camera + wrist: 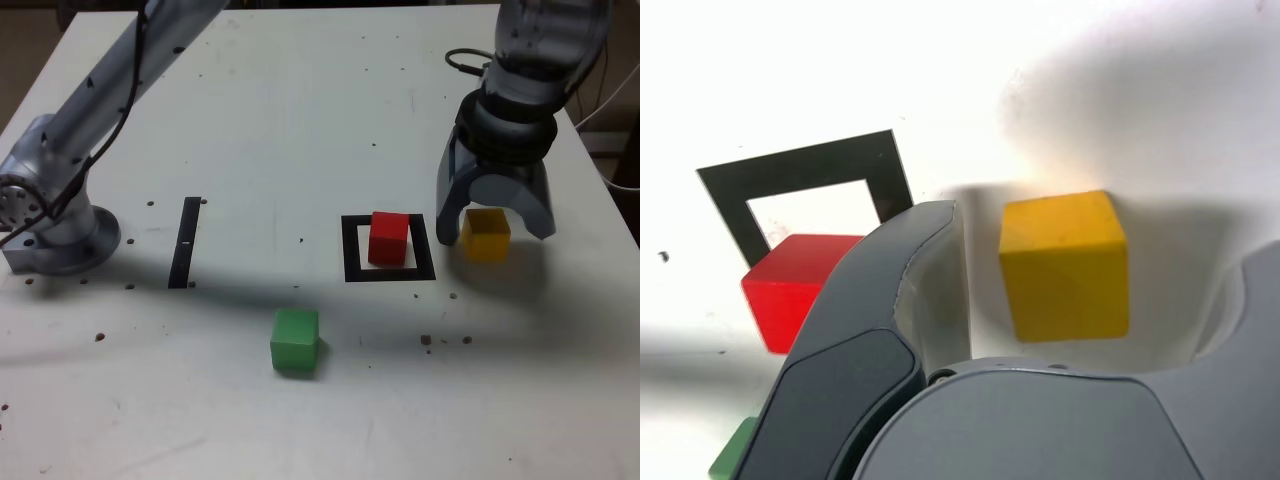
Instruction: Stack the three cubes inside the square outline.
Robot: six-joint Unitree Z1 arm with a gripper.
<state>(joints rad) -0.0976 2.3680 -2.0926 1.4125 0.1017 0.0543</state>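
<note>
Beside the square outline (348, 247) holding the red cube (388, 238), gripper (493, 222) straddles the yellow cube (485, 235), jaws apart; next: close, lift, stack on red; green cube (295, 340) waits.

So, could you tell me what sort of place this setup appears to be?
Most likely a robotics lab test bench: a Unitree Z1 arm base is bolted onto a scuffed white table, with a taped black square outline and coloured cubes, such as the yellow cube under the open hand.
</note>
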